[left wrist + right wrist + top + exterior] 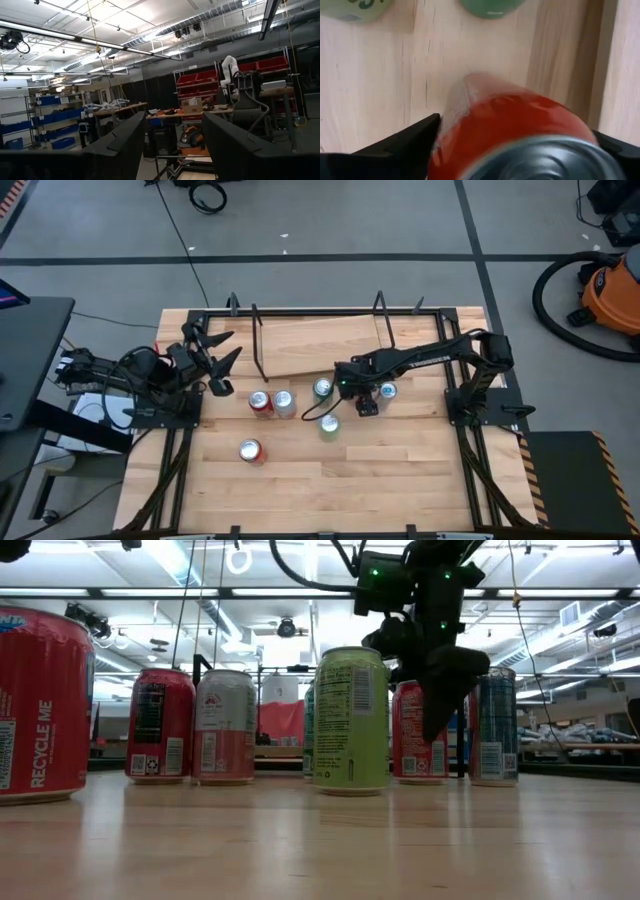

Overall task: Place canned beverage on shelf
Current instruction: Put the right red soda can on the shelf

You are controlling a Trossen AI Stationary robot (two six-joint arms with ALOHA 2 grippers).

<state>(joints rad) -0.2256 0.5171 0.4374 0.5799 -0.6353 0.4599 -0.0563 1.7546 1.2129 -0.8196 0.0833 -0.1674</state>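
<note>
— Red can (pixel 510 125): where is it found?

— Upright on the table (pixel 400 480), just before the right end of the shelf (pixel 310 340), which is set along the far edge. Not yet placed.

— Right gripper (pixel 366 398)?

— Lowered over that can, fingers spread to either side, likely so it can be lifted straight. A firm pinch is not seen. A blue can (pixel 388 391) stands just beside it, so clearance is judged tight.

— Left gripper (pixel 228 348)?

— Parked at the left edge, fingers apart, nothing held.
</note>
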